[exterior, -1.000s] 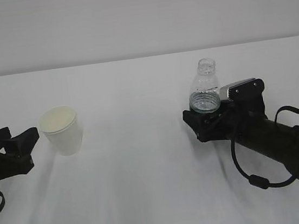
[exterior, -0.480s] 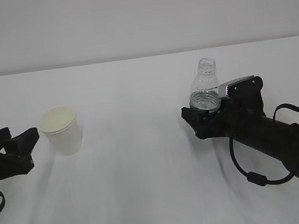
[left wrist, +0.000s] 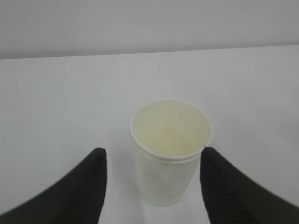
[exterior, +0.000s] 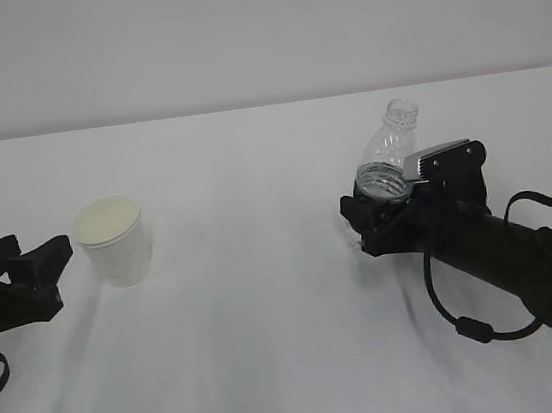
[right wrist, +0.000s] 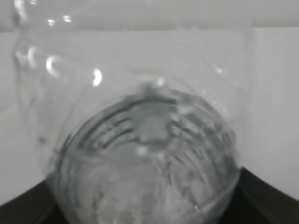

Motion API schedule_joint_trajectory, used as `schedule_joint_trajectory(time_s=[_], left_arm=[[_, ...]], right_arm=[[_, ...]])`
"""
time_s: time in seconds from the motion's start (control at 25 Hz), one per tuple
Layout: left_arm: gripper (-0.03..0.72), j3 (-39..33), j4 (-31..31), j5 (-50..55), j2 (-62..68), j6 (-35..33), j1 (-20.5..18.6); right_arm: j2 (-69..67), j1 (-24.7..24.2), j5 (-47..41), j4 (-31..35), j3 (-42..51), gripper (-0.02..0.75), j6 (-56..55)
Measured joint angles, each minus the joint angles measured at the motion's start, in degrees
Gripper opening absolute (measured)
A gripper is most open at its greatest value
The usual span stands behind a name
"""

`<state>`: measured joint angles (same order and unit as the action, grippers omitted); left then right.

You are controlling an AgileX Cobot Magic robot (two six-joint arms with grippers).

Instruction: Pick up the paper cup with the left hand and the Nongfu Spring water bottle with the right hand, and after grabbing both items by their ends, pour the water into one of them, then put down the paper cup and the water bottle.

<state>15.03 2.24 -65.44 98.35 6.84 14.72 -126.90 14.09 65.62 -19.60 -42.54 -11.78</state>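
**Bottle being closed on at the right, cup waiting between spread fingers at the left**

Nongfu Spring water bottle (exterior: 387,158) is being taken low on its body by the right hand (exterior: 384,221), so that its uncapped neck is left free for pouring. In the exterior view the bottle is being tilted, its mouth pointing toward one o'clock. The lower part is being hidden by the black jaws standing on either side of it. Whether a firm grip is being held cannot be told; the jaws are set about the bottle's width. In the right wrist view the clear ribbed body and the water (right wrist: 145,186) inside are filling the frame, with dark finger edges at the lower corners.

The paper cup (left wrist: 169,149) is being left upright on the white table (exterior: 270,318), its mouth up to receive water. The left hand (left wrist: 152,186) is being held widely spread and empty. In the left wrist view the cup is standing between the two fingertips (left wrist: 91,179), a little toward twelve o'clock of them; the right one is lying close against the rim, contact uncertain. A short advance is judged to be needed before closing.
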Motion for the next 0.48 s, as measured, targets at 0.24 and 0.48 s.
schedule_joint_trajectory(time_s=[0.24,0.48], left_arm=[[0.450,0.0,0.0,0.0,0.0,0.0,0.0],[0.450,0.0,0.0,0.0,0.0,0.0,0.0]], right_arm=[[0.0,0.0,0.0,0.0,0.0,0.440,0.0],[0.0,0.0,-0.1,0.0,0.0,0.405,0.5]])
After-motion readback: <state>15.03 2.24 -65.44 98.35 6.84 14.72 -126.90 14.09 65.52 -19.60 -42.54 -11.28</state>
